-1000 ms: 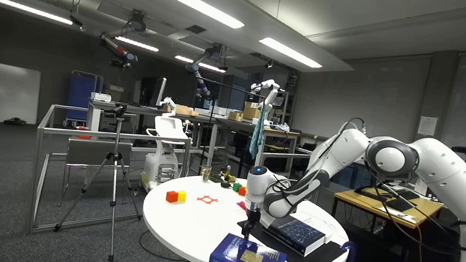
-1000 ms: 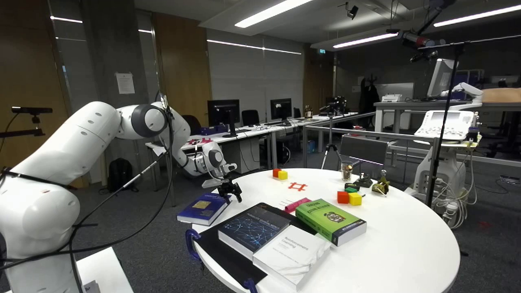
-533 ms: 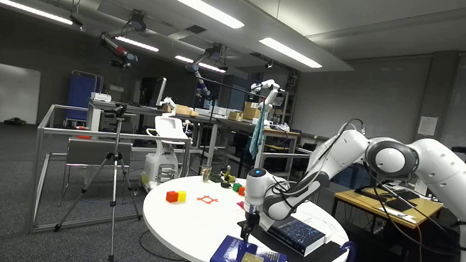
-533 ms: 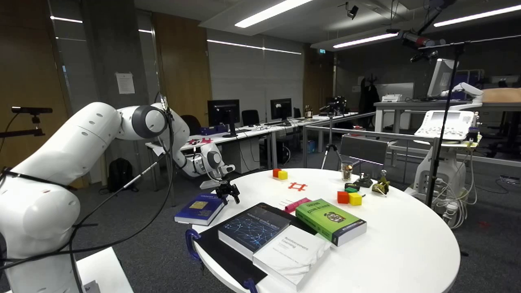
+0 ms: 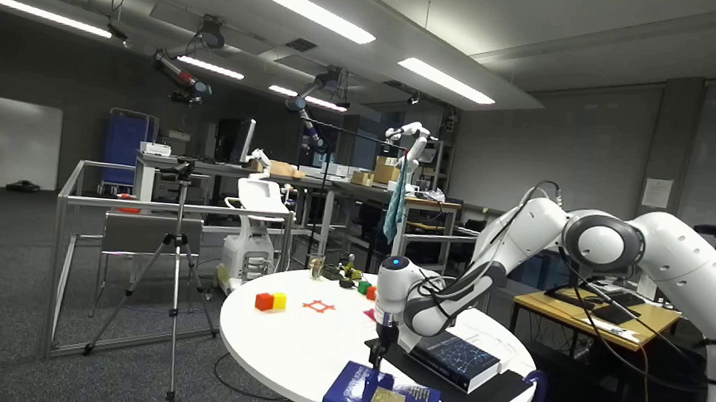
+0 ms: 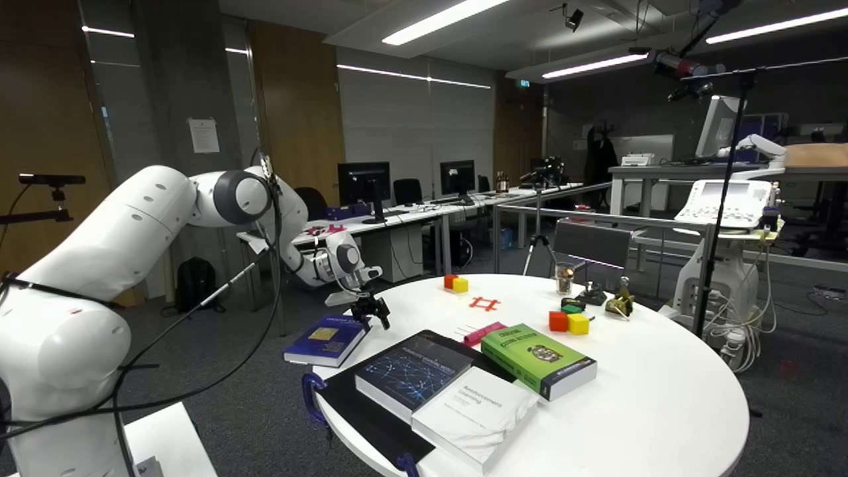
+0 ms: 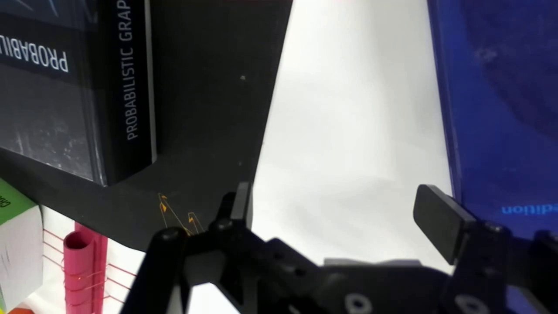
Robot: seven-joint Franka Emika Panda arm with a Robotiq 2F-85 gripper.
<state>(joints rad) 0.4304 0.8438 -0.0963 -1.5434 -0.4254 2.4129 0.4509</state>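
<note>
I'm holding my black two-fingered claw point(image 7: 333, 205) spread wide at the bottom of the wrist view, and right beside one finger a thick, glossy blue book point(image 6: 324, 339) is lying flat! Its cover is showing a gold rectangular picture, its spine is carrying COGNITIVE SCIENCE in pale capitals, and its white page edges are catching the light. In an exterior view it's sitting left of centre, overhanging the rim of the round white table point(image 6: 649, 391); in the wrist view it's filling the right edge. Whether my finger is touching it, I can't tell.

Counting now: I'm seeing four books, the others being a dark hardback with pale-blue web lines point(image 6: 411, 371), a white book with grey lettering point(image 6: 474, 414) and a thick green book point(image 6: 530, 358). Two red cubes point(image 6: 558, 321), two yellow cubes point(image 6: 578, 324) and one green cube point(image 5: 363, 287) are dotting the table. Two blue clamps point(image 6: 307, 396) are gripping its edge, and one black mat point(image 7: 209, 109) is lying beneath the dark hardback.

Against a second ago, the blue book is lying slightly farther left in that exterior view, and my claw is sitting a touch farther left too, while the other three books are staying put.
</note>
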